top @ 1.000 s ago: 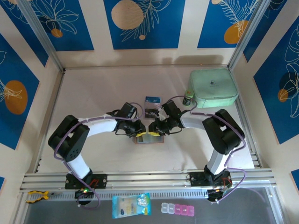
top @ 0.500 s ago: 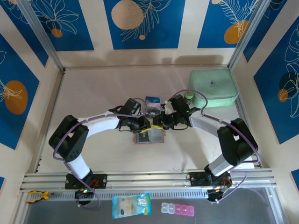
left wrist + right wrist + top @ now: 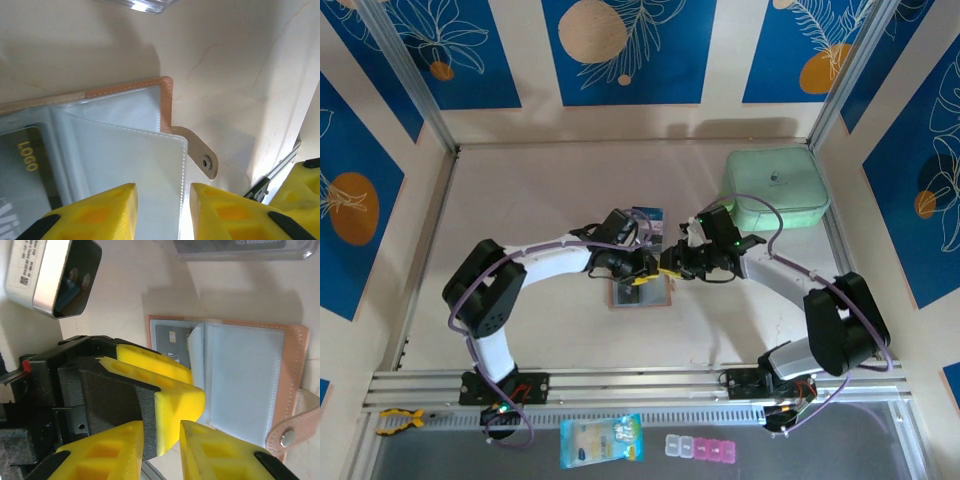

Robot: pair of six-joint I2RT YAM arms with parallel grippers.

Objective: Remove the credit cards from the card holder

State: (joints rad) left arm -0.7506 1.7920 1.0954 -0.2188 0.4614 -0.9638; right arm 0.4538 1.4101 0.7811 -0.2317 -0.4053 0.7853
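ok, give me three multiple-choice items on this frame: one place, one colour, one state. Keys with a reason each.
1. In the top view the mint-green case sits: A) near left B) far right C) centre.
2. The LOGO print on the card inside the card holder is: A) white B) red C) yellow.
3. The card holder is: A) lying open B) snapped shut C) standing on edge.

Answers:
1 B, it sits toward the far right corner.
2 C, the left wrist view shows yellow letters.
3 A, its inside faces up and the snap tab hangs loose.
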